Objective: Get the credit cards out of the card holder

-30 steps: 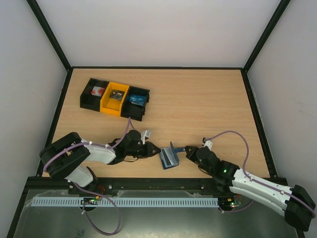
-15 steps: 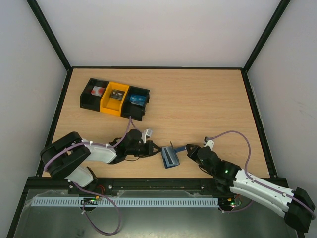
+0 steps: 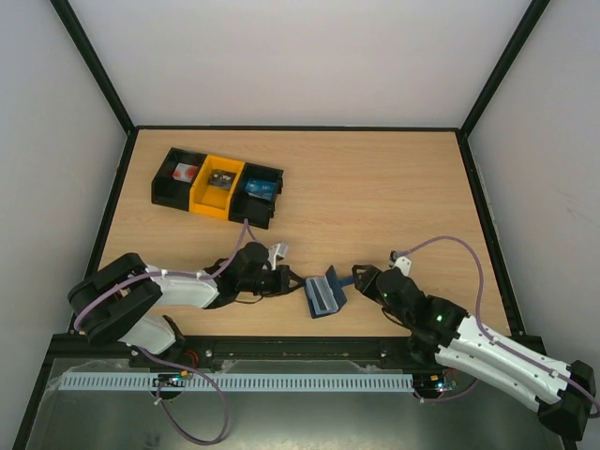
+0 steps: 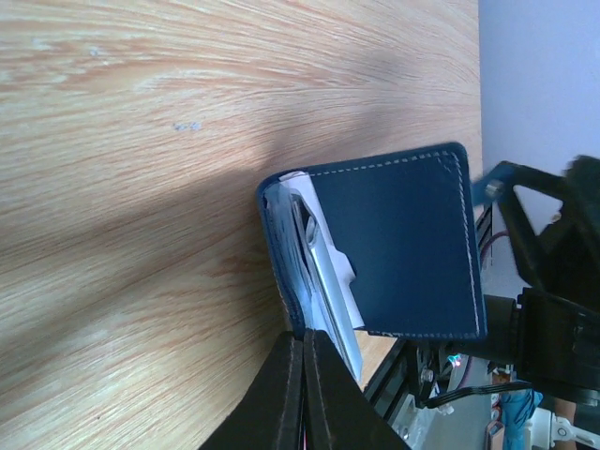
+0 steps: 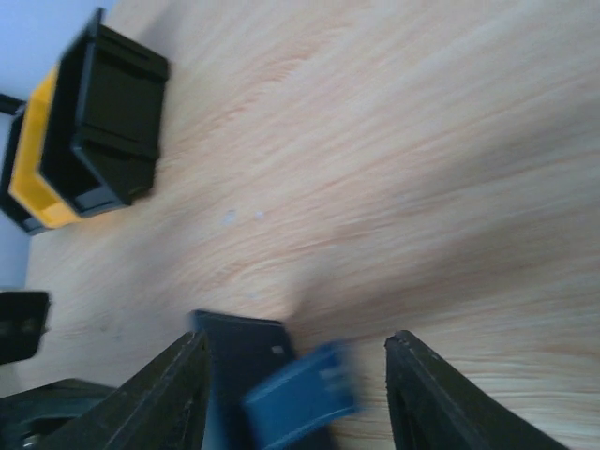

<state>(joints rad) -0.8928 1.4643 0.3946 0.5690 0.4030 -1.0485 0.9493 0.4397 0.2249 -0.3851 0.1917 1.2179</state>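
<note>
Left hand [image 4: 302,342], low on the tabletop [image 4: 131,141], is clamped on the card holder [image 4: 394,244], dark blue with pale stitching, near the front edge. Right hand [image 5: 295,352] has its fingers apart, the holder's blurred blue strap between them.

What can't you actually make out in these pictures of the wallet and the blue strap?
Right wrist view: the blue strap is motion-blurred, so its exact outline is unclear.
Left wrist view: how many cards are inside; the holder's cover hides all but thin edges.
Top view: what the bins hold is too small to identify.
</note>
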